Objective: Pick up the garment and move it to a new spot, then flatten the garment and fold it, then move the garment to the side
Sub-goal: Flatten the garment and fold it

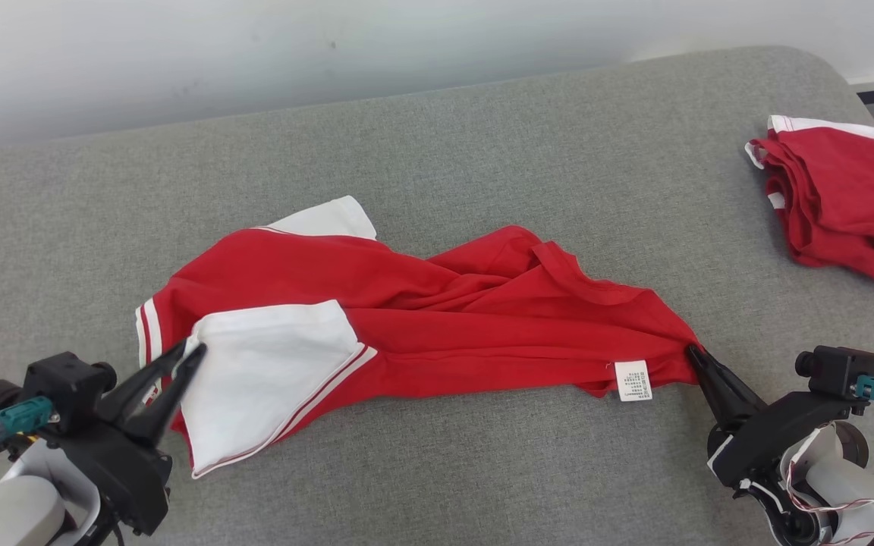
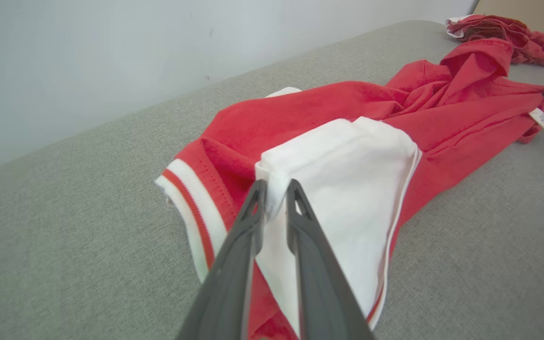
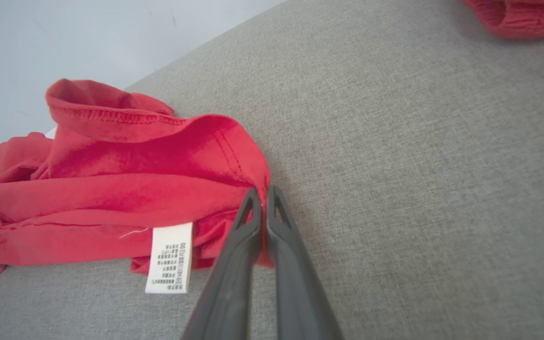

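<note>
Where garment (image 1: pixel 482 318) lies: mid grey cushion (image 1: pixel 482 136); red tee w/ white sleeves, rumpled, stretched roughly 9-to-3 o'clock across head view.
L gripper (image 1: pixel 193 346): at 8 o'clock of head view, fingers closing on a bunched fold at edge of white sleeve (image 1: pixel 270 364); wrist view shows white cloth btwn the tips.
R gripper (image 1: pixel 691 350): at 4 o'clock, fingers pinched tight on red hem corner at garment's 3 o'clock end; cloth drawn to a point there.
White sleeve: lies over red body, red stripe along its edge toward 5 o'clock; 2nd sleeve (image 1: pixel 331 216) peeks out at garment's 11 o'clock.
Bottom hem: approx 1 o'clock of garment, rim standing up a bit.
Care label (image 1: pixel 632 379): white, on near hem, just beside R gripper, at its 9 o'clock.
Red pile (image 1: pixel 847 205): red cloth w/ white trim, folded, at 2 o'clock, well apart from held garment.
Wall (image 1: pixel 255 45): pale, along 12 o'clock behind cushion.
</note>
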`<state>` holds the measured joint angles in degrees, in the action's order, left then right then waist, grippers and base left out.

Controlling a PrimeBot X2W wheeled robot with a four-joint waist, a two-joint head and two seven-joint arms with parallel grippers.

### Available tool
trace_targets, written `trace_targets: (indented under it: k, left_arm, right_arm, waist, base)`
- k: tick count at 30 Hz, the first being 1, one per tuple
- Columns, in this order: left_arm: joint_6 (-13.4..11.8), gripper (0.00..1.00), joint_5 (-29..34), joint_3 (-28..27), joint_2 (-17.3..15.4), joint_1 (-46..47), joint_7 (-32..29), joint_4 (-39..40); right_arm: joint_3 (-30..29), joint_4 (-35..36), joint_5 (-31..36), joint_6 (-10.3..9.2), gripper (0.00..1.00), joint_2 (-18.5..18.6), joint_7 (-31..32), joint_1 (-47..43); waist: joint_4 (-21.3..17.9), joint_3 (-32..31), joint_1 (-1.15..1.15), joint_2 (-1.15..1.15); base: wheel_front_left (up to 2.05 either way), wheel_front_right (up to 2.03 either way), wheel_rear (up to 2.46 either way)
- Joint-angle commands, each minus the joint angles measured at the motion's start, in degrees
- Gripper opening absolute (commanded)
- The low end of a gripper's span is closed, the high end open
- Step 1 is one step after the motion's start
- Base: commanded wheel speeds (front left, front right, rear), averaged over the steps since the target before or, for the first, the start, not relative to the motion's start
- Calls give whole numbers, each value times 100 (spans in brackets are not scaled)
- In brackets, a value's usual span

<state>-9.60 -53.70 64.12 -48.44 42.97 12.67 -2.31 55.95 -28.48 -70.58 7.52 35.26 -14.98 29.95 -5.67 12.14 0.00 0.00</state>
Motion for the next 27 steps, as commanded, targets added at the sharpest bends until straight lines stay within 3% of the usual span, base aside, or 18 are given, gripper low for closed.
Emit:
trace_targets:
  k: [1,7,12,14,19,27]
  left_arm:
    - [26,0,97,14,3,40,49,-57]
    - [39,0,121,-281,-4,74,184,-1]
    - [212,0,135,-848,-158,136,247,280]
    - [357,0,251,-1333,-223,187,253,557]
    - [579,0,445,-1902,-299,276,244,801]
    - [1182,0,537,-2682,-358,782,246,773]
  right_arm:
    - [3,14,31,-7,0,-1,-30,19]
    - [-15,90,61,-7,0,24,-30,59]
    - [-122,396,18,-7,0,198,-30,190]
    - [-168,643,-81,-7,0,355,-27,341]
    - [-227,1071,-289,-7,0,587,25,678]
    - [-421,1665,-662,-7,0,1035,210,1518]
  waist:
    - [2,-13,0,0]
    - [23,-139,0,0]
    - [55,-356,0,0]
    - [72,-510,0,0]
    - [85,-756,0,0]
    - [82,-1191,0,0]
  base:
    - [0,0,0]
    - [0,0,0]
    - [0,0,0]
    - [0,0,0]
    - [0,0,0]
    - [0,0,0]
